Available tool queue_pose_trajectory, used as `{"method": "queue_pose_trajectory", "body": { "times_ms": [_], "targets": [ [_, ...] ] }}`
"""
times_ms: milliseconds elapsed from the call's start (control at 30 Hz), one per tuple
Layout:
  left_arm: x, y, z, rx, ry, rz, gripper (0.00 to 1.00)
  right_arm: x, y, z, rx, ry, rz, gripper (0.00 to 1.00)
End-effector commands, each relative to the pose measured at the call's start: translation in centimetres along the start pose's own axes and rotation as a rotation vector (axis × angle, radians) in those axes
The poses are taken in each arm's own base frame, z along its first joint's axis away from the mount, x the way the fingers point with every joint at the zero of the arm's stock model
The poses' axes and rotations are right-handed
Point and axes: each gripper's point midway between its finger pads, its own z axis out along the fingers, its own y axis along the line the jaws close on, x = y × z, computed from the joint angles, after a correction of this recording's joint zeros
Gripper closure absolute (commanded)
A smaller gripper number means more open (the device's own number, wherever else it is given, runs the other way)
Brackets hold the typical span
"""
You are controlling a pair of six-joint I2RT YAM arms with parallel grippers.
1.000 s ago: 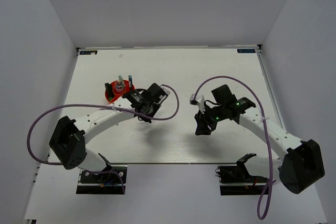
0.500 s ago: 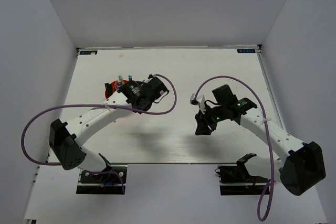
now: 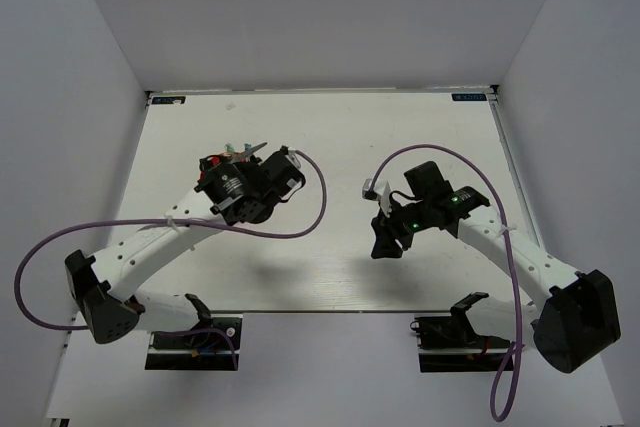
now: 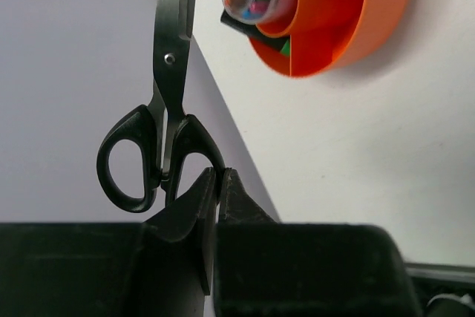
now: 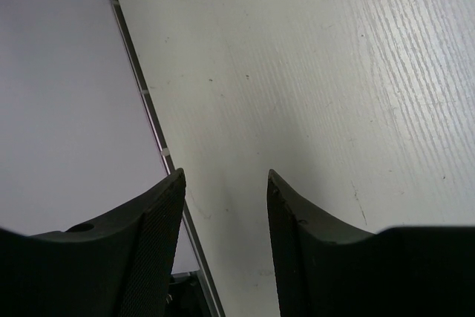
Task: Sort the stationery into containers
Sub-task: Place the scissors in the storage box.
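Left wrist: left tool pinches scissors by a handle, cup near their blades; right tool spread.

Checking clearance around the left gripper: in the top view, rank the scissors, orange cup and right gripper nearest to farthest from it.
1. scissors, pinched by the left gripper itself.
2. orange cup, close by on its left.
3. right gripper, well off to the right.

Nothing is legible: one blue sticker far beyond the left hand and another beyond the right hand are too small to read.
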Motion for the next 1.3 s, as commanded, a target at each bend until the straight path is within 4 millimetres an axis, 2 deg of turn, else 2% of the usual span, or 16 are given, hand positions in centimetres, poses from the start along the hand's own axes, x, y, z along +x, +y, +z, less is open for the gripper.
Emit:
{"method": "queue_pose_trajectory", "body": {
  "times_ms": [0, 300, 567, 933, 1067, 1267],
  "targets": [
    [2.2, 0.6, -0.1, -0.005, 0.037, 0.155, 1.00, -1.2, 0.6, -0.6, -0.022, -0.035, -0.034, 0.48],
    [5.7, -1.1, 2.1, 0.117, 0.200, 0.267, 1.00, -1.4, 0.7, -0.8, -0.020, -0.038, -0.036, 0.48],
    [5.9, -1.6, 3.4, 0.149, 0.245, 0.377, 1.00, -1.5, 0.9, -1.0, -0.020, -0.049, -0.041, 0.48],
    [7.7, -2.1, 5.0, 0.170, 0.333, 0.467, 1.00, -1.8, 1.1, -1.3, -0.018, -0.065, -0.053, 0.48],
    [7.8, -2.3, 5.6, 0.171, 0.342, 0.490, 1.00, -1.7, 1.1, -1.3, -0.020, -0.062, -0.052, 0.48],
    [6.9, -1.9, 7.0, 0.165, 0.356, 0.499, 1.00, -1.7, 1.0, -1.3, -0.016, -0.061, -0.051, 0.48]
  ]
}}
